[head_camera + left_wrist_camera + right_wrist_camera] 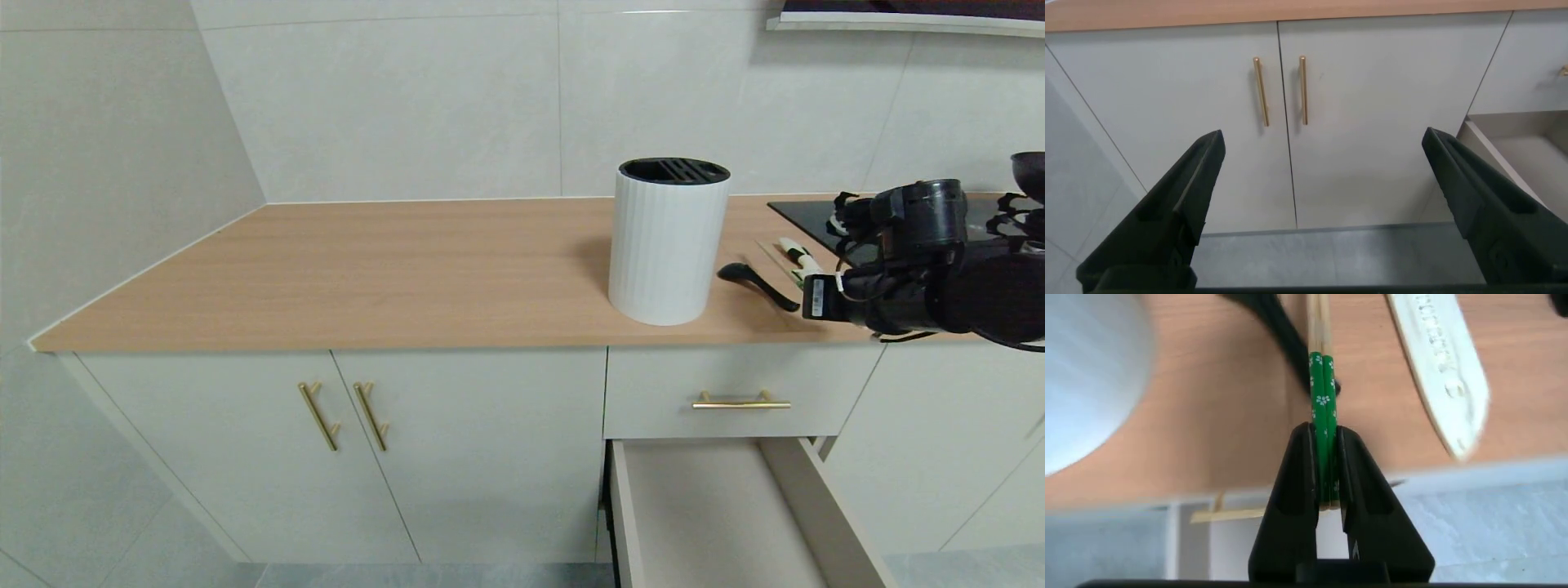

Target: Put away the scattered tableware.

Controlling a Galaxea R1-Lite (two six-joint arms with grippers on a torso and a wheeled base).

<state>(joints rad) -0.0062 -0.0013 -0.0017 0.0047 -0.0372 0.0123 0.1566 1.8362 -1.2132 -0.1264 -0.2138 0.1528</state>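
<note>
My right gripper (1324,438) is shut on a pair of bamboo chopsticks (1322,380) with green flowered ends, low over the wooden counter (408,261) near its front edge. The chopsticks (775,261) lie between a black-handled utensil (1276,327) and a white-handled utensil (1439,363). In the head view the black utensil (756,283) lies just right of a tall white ribbed holder (665,245) with a black slotted top. My left gripper (1321,140) hangs open below counter height, facing the cabinet doors, with nothing between its fingers.
A drawer (624,506) stands pulled out below the counter's right part, under a closed drawer with a gold handle (741,402). A black hob (804,214) sits at the back right. Two cabinet doors with gold handles (343,415) are closed. The counter's left half is bare.
</note>
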